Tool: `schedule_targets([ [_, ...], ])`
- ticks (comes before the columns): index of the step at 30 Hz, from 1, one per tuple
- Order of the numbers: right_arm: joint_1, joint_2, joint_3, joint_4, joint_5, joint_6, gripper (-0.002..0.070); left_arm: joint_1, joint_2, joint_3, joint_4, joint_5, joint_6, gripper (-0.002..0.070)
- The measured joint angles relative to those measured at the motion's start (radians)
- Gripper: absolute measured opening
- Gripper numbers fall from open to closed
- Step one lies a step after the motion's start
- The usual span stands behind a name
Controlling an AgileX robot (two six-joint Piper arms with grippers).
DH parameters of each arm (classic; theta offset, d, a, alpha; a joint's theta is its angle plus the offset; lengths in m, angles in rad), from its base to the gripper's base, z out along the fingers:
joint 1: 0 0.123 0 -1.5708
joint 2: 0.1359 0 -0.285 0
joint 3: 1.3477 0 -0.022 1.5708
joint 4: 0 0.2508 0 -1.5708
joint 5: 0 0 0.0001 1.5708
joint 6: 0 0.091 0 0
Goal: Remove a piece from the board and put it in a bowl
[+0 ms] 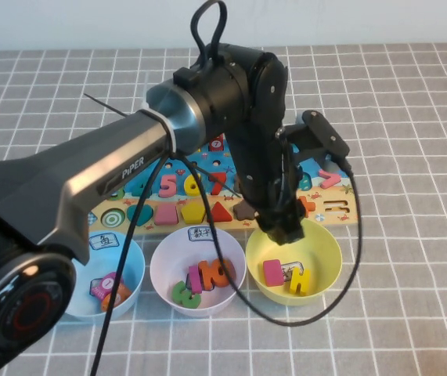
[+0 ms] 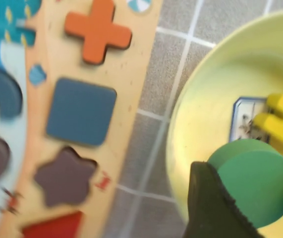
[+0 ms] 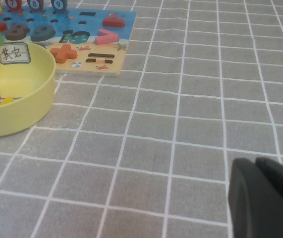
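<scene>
I've got the left hand [image 2: 250, 198] over the pale yellow round plastic bowl [image 1: 326, 241], pinching the thick dark green wooden disc [image 2: 255, 186] betw. its fingers, clear of the bowl floor. A pink block [image 1: 273, 272] and a yellow block [image 1: 299, 280] lie in the bowl. The long blue wooden puzzle board [image 1: 334, 205] sits just behind it on the grey-check bench [image 1: 411, 298]. Right hand [image 3: 265, 198] hangs low over bare bench, well apart from the bowl; can't tell its fingers.
</scene>
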Motion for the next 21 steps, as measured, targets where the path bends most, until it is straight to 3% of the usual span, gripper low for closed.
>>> schedule_targets([
  [5, 0.000, 0.000, 0.000, 0.000, 0.000, 0.000, -0.0017, -0.008, 0.000, 0.000, -0.002, 0.001, -0.400, 0.0283],
  [8, 0.000, 0.000, 0.000, 0.000, 0.000, 0.000, -0.0017, -0.009, 0.000, 0.000, -0.002, 0.002, -0.552, 0.0283],
  [21, 0.000, 0.000, 0.000, 0.000, 0.000, 0.000, -0.0017, -0.040, 0.021, 0.000, -0.024, 0.003, -0.643, 0.0282],
])
